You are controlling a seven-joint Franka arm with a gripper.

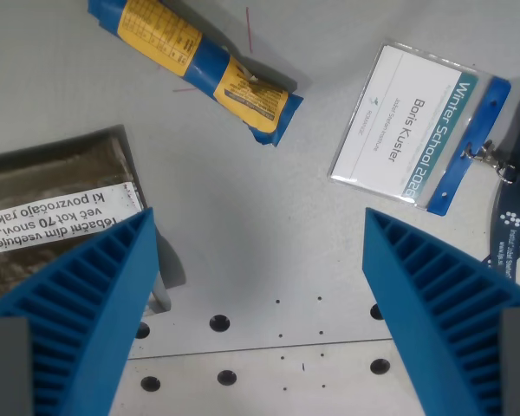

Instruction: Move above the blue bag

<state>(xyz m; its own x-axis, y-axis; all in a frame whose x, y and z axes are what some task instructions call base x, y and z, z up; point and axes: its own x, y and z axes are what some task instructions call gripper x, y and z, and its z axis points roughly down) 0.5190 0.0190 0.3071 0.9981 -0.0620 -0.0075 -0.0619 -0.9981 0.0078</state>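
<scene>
The blue bag (204, 62), rolled up with yellow labels, lies at an angle near the top of the wrist view, left of centre, on the grey table (269, 225). Its upper left end runs out of the frame. My gripper (260, 238) is open and empty, with its two ribbed blue fingers (87, 303) at the lower left and lower right. The bag lies beyond the fingertips, toward the top of the view, and apart from them.
A brown tobacco pouch (56, 208) with a white warning label lies at the wrist view's left, partly behind the left finger. A name badge (399, 130) with a blue lanyard (516, 217) lies at the upper right. Bolt holes (219, 323) dot the plate below.
</scene>
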